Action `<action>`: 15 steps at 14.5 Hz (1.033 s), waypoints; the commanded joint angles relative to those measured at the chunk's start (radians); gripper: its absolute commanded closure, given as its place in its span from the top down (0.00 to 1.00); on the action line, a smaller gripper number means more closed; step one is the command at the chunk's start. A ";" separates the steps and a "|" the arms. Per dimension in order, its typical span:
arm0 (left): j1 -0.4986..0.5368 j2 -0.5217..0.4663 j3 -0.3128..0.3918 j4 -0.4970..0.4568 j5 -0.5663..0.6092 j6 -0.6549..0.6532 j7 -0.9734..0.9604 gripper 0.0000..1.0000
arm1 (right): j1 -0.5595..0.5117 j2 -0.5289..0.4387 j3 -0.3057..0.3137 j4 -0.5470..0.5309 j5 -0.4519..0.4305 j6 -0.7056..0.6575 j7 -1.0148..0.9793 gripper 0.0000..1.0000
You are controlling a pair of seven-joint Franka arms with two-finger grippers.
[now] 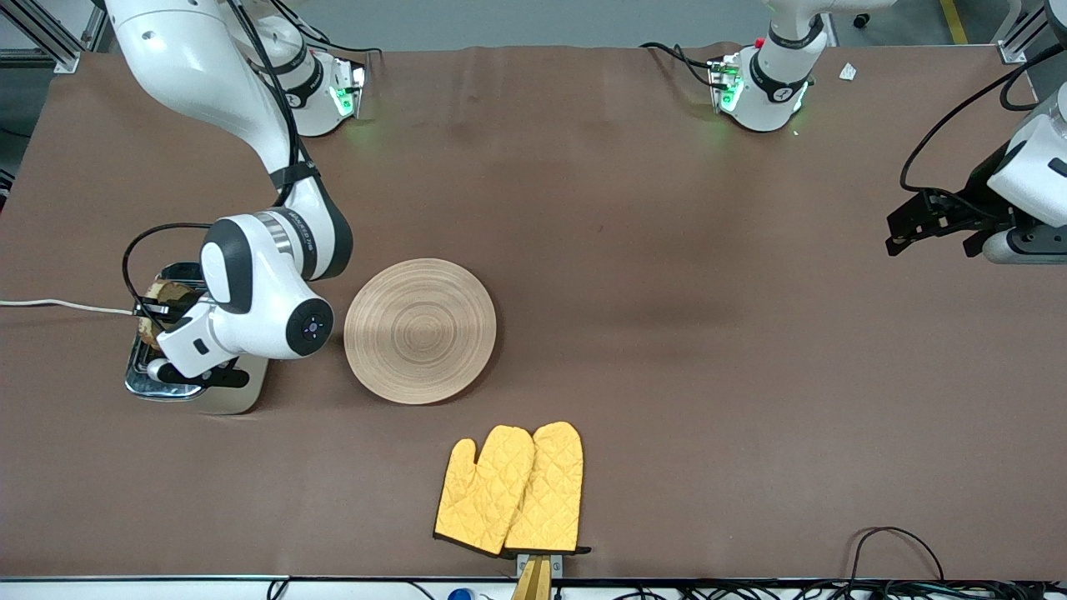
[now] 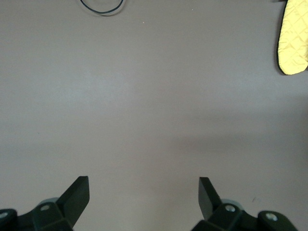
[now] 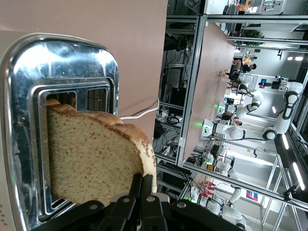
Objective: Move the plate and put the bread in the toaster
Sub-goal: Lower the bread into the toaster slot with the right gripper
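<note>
Here, with right pincer (image 3: 142,195) pinching bread (image 3: 91,159) over toaster (image 3: 29,72), left pincer (image 2: 143,197) spread and waiting, risks snagging slot edge if tilted.

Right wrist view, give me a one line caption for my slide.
Right hand shut on the bread, holding the slice at a slot of the chrome-topped toaster.
</note>
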 commanded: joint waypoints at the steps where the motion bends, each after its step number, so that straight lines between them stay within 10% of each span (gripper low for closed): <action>1: 0.001 0.005 -0.005 0.016 0.020 -0.013 -0.014 1.00 | -0.018 -0.002 0.011 -0.008 0.014 0.009 0.012 0.02; 5: 0.001 0.005 -0.005 0.015 0.020 -0.013 -0.016 1.00 | -0.019 0.021 0.011 -0.008 0.064 0.011 0.012 0.07; 8: 0.001 0.005 -0.005 0.013 0.020 -0.013 -0.016 1.00 | -0.019 0.050 0.011 0.003 0.075 0.012 0.010 0.54; 15: 0.001 0.005 -0.005 0.016 0.020 -0.013 -0.011 1.00 | -0.007 0.018 0.018 0.101 0.177 0.056 -0.094 1.00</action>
